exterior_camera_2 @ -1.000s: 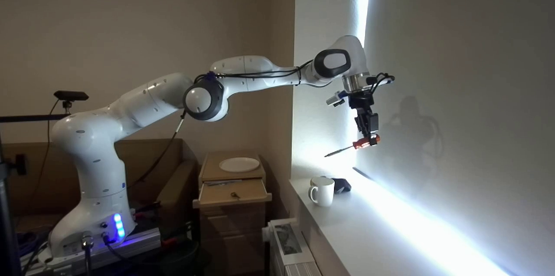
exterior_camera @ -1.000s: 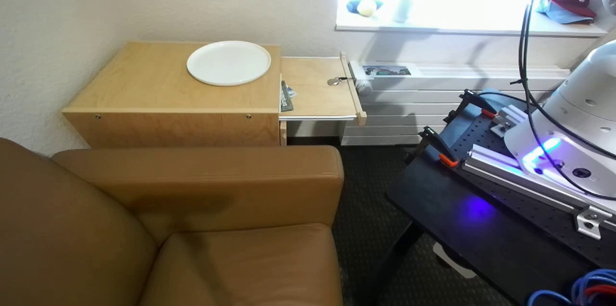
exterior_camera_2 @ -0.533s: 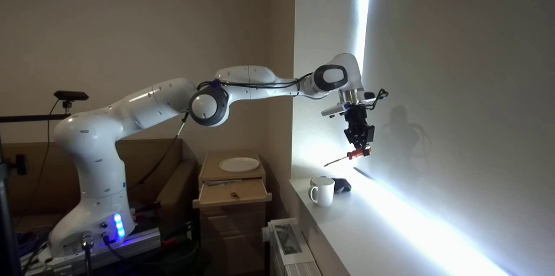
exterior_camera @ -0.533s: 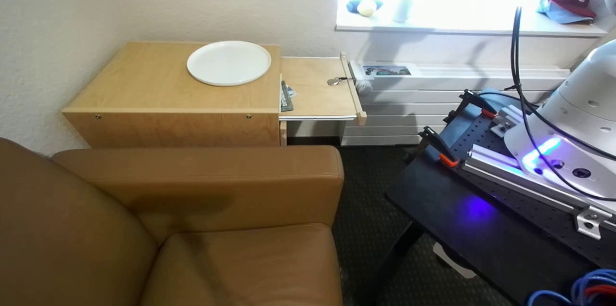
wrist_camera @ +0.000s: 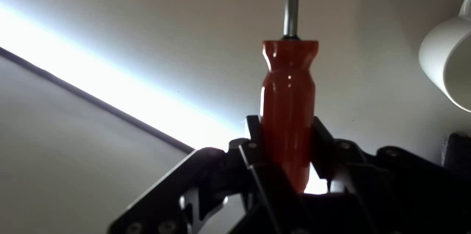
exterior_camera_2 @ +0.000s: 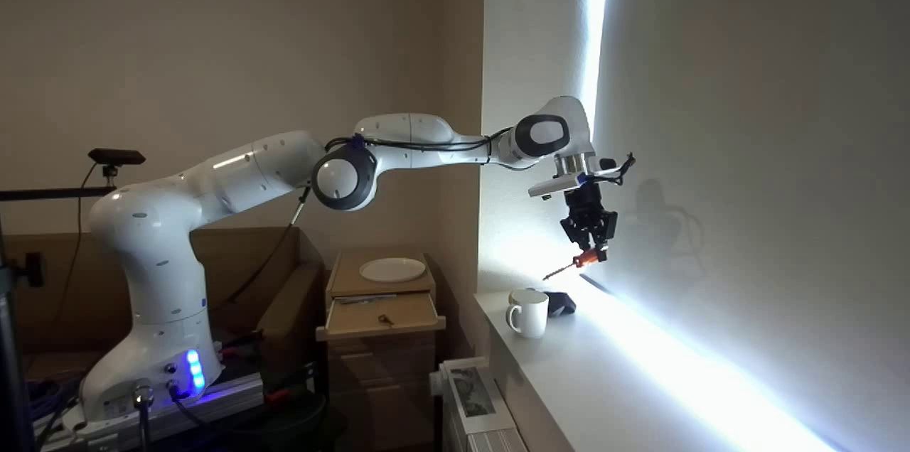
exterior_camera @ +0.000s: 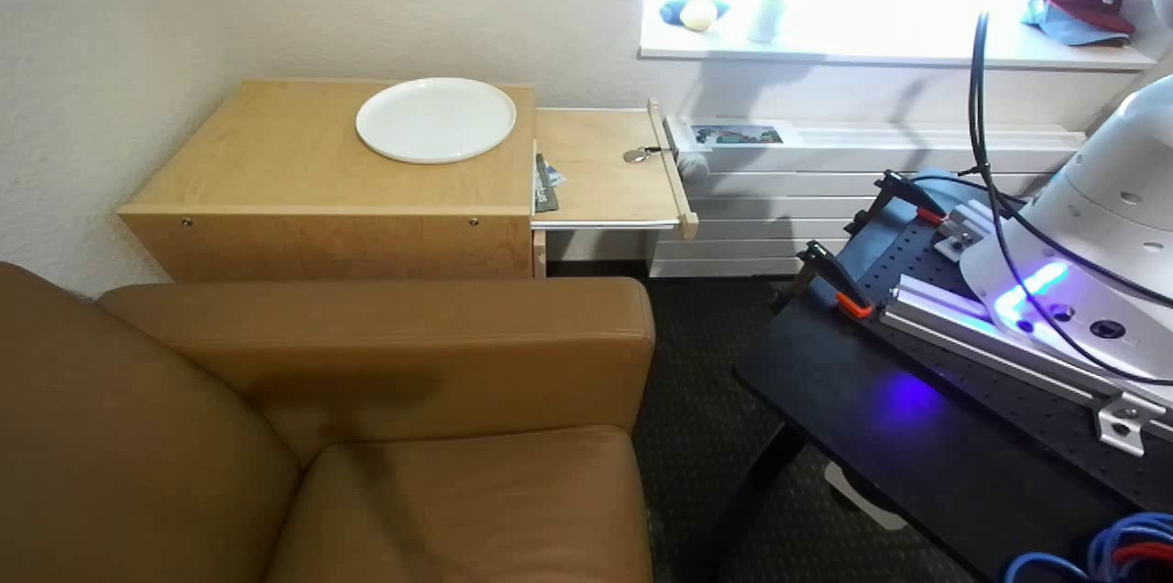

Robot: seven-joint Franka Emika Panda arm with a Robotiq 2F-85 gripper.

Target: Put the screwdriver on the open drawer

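Observation:
The screwdriver has an orange-red handle [exterior_camera_2: 587, 258] and a thin metal shaft. My gripper [exterior_camera_2: 594, 253] is shut on its handle and holds it above the window sill, shaft slanting down to the left, in an exterior view. In the wrist view the gripper's fingers [wrist_camera: 287, 131] press both sides of the red handle [wrist_camera: 289, 90], with the shaft pointing up and its tip out of frame. The open drawer [exterior_camera: 596, 134] is pulled out of the low wooden cabinet, well away from the gripper; it also shows in an exterior view [exterior_camera_2: 412, 311]. A key and a grey piece lie in it.
A white mug [exterior_camera_2: 530, 315] and a dark object [exterior_camera_2: 561, 304] stand on the sill [exterior_camera_2: 569, 381] below the gripper. A white plate [exterior_camera: 436, 120] lies on the cabinet top. A radiator [exterior_camera: 825, 161] and a brown armchair [exterior_camera: 412, 317] flank the drawer.
My arm has lowered and moved slightly left in an exterior view, carrying the screwdriver closer to the sill. The gripper has turned, and the shaft slants more steeply. The drawer has not moved.

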